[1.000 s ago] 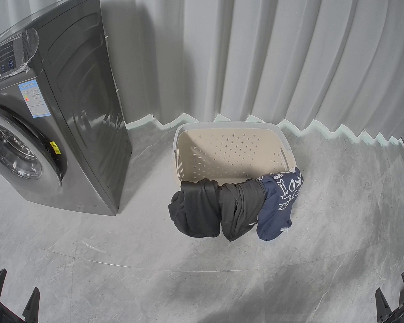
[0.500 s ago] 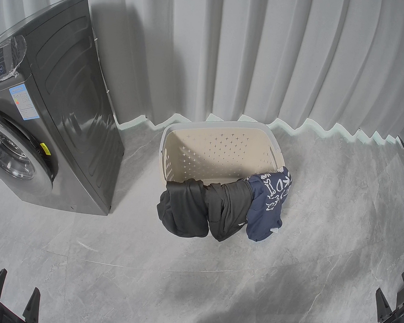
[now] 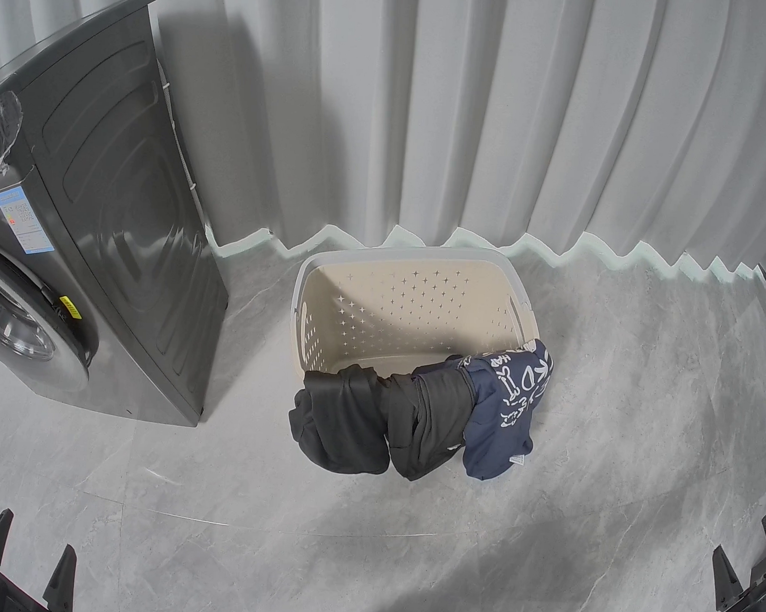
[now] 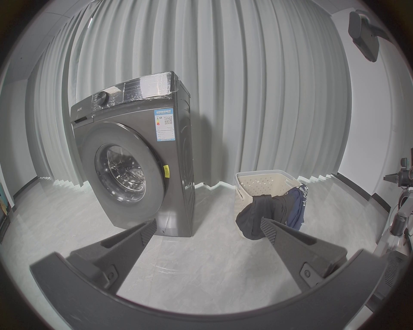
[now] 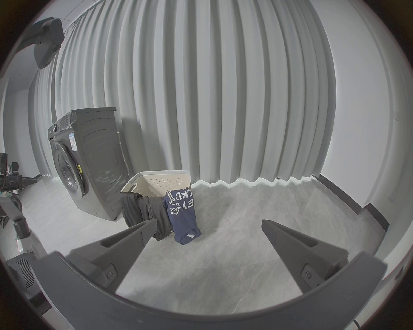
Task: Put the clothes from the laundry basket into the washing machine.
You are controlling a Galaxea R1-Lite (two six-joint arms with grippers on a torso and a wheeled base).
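Note:
A cream laundry basket (image 3: pixel 418 275) stands on the grey floor in front of the curtain. Over its near rim hang black clothes (image 3: pixel 378 416) and a navy printed garment (image 3: pixel 505 405). The dark grey washing machine (image 3: pixel 82 247) stands to the left, its round door (image 4: pixel 122 174) shut. My left gripper (image 3: pixel 26 561) is low at the near left, open and holding nothing. At the near right my right gripper (image 3: pixel 747 558) is open too, with nothing in it. Both are far from the basket (image 4: pixel 262 184), which also appears in the right wrist view (image 5: pixel 157 182) with the navy garment (image 5: pixel 183 212).
A pleated white curtain (image 3: pixel 492 114) closes off the back. Open grey floor (image 3: pixel 373 538) lies between me and the basket. A dark skirting (image 5: pixel 352 202) runs along the white wall on the right.
The head view has shifted: the washing machine and the basket both sit further left in the picture and the basket slightly lower. Both grippers keep their places in the picture, still open.

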